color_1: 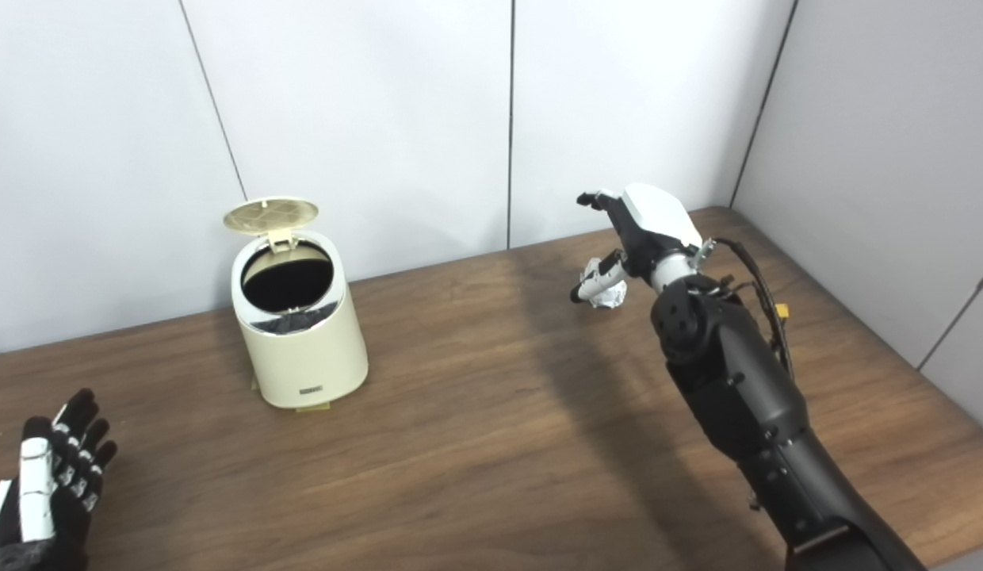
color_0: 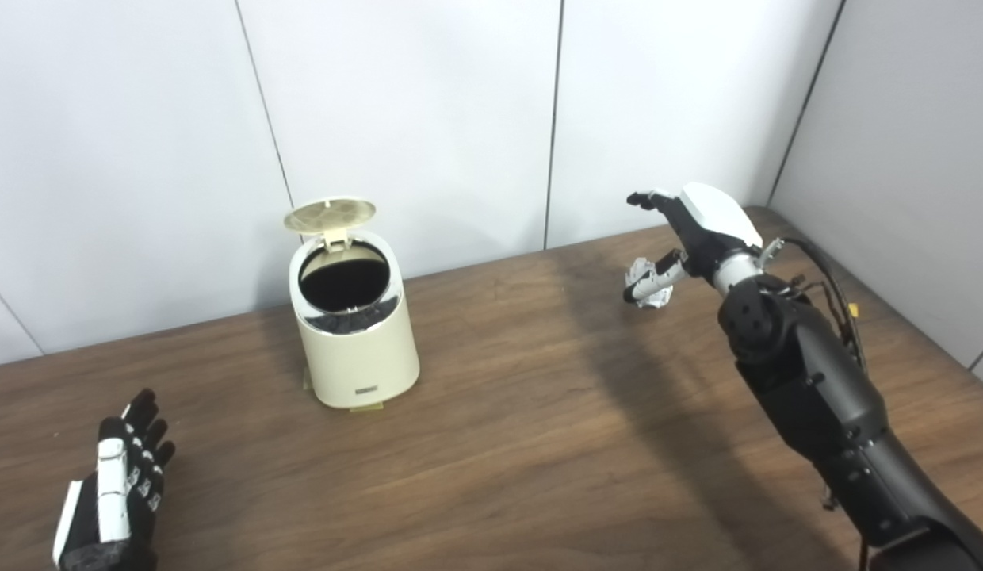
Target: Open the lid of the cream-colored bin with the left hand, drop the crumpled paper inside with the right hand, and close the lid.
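On the brown wooden worktop the cream-colored bin stands with its lid flipped up and back, so the dark hole at the top is wide open. The first step looks done.

The left hand is low and near the robot, well apart from the bin, which sits ahead of it and a bit to its right. Its fingers are spread and it holds nothing.

The right hand is far over on the other side, lifted above the worktop. Just under it, by its thumb, is the crumpled paper, a small white ball. The fingers stick out forward and look open, not curled around the ball. The thumb is touching the paper or is just beside it; the pictures cannot settle whether the hand really has hold of it, or whether the ball is resting on the worktop.

The bin is well apart from this hand, off to its left.

So there is more left to do. The paper must be gripped, carried over the open hole and let go. Then the lid has to come down again.
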